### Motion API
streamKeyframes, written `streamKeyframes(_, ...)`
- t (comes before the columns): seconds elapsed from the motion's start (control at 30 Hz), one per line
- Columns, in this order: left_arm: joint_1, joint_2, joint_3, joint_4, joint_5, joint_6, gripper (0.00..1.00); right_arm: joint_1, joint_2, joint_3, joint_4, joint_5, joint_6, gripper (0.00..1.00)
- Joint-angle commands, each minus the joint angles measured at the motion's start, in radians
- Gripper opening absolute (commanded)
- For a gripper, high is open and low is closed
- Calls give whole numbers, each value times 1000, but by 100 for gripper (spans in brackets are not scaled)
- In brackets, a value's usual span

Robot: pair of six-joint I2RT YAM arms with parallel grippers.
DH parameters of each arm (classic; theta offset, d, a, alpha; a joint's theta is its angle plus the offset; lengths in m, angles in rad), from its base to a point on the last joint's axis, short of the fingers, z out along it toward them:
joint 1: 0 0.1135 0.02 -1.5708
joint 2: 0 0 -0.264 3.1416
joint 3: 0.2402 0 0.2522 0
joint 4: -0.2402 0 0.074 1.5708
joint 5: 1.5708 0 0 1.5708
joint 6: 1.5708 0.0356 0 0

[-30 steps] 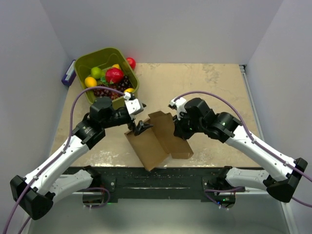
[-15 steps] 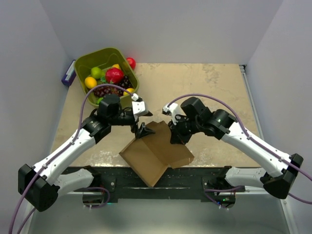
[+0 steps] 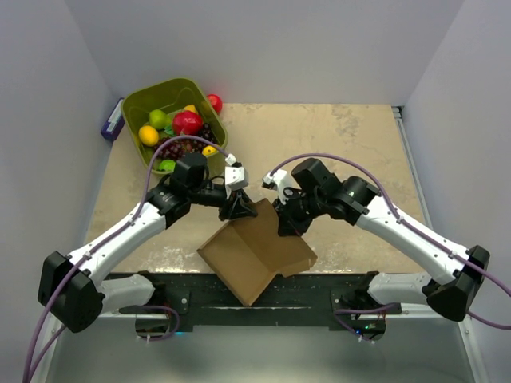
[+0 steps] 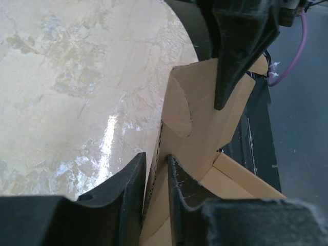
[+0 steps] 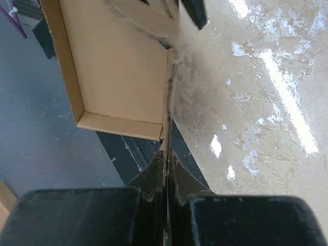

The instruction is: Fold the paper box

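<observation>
Since a second ago the left gripper has travelled right to the far corner of the box and drawn in from wide apart. The box has shifted and tilted a little toward the near side. Left gripper: fingers close together with an upright flap sandwiched between them, as seen in the wrist view. Right gripper: fingers pressed together on a thin wall edge of the box, which runs straight out from between them. The two grippers sit near each other at the box's far side, left at the corner, right on the adjoining right-hand wall. The box is held up above the near edge of the table, between the arms, its near corner overhanging that edge. A green bin of fruit stands well apart at the far left corner.
</observation>
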Motion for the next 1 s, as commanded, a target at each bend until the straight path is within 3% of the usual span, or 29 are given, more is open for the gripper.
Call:
streamKeyframes(0.0,6,6,13,53,25,-18,14,3,6,40,14,-34,-19,0)
streamKeyframes(0.1,4,7,11,62,25,-25,0,4,15,61,9,-22,-19,0)
streamKeyframes(0.17,4,0,8,70,15,-30,0,4,14,69,9,-10,-21,0)
streamKeyframes(0.33,4,-39,-30,136,-25,-56,0,4,-23,54,74,44,24,16)
streamKeyframes(0.4,4,-45,-38,148,-60,-70,0,4,-38,36,120,71,57,29)
streamKeyframes(0.57,4,-33,-44,162,-156,-90,0,3,-60,20,181,219,134,50)
streamKeyframes(0.6,4,-31,-44,168,-180,-91,0,2,-61,17,198,242,145,61)
streamKeyframes(0.73,4,-33,-63,185,-229,-105,0,4,-81,-9,255,325,160,82)
streamKeyframes(0.83,4,-50,-78,234,-298,-108,0,3,-87,-24,284,384,157,93)
streamKeyframes(0.97,3,-62,-90,245,-360,-99,0,-1,-87,-29,310,512,169,99)
